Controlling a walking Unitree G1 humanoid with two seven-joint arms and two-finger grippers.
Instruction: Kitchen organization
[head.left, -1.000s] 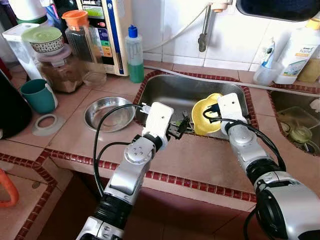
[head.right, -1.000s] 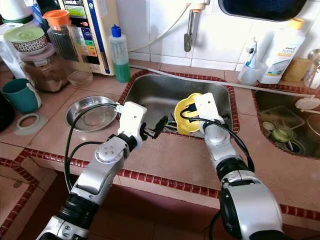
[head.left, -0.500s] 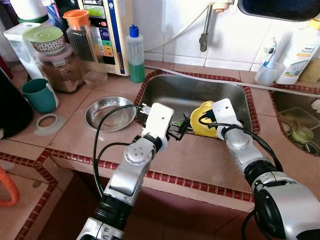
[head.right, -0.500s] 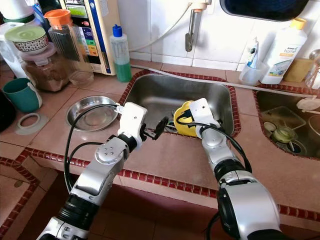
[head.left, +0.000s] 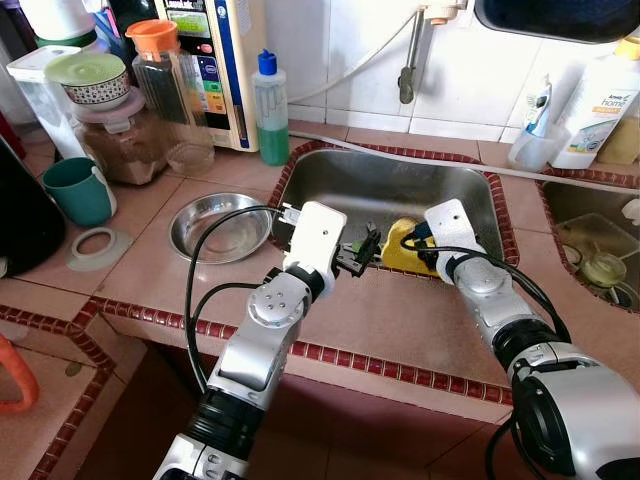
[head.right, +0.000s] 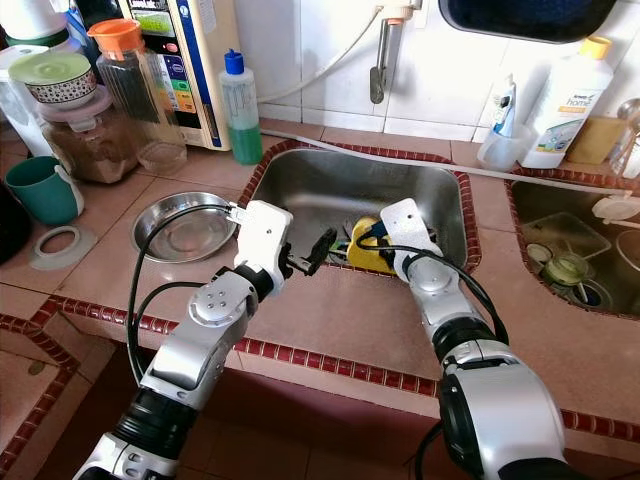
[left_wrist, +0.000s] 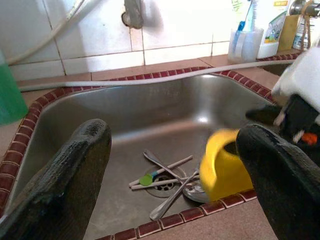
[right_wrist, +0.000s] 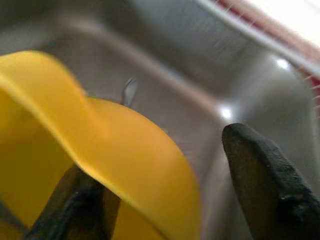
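Inside the stainless-steel sink basin (head.left: 340, 185), the right gripper's open jaws straddle the rim of a yellow plastic bowl (left_wrist: 222, 165), low near the front wall. Loose metal cutlery (left_wrist: 167, 180) lies over the drain. Left gripper (head.left: 362, 252), jaws spread, hovers at the front edge.

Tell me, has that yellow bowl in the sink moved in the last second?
Yes. The yellow bowl has sunk lower in the sink toward its near rim, carried by the right gripper.
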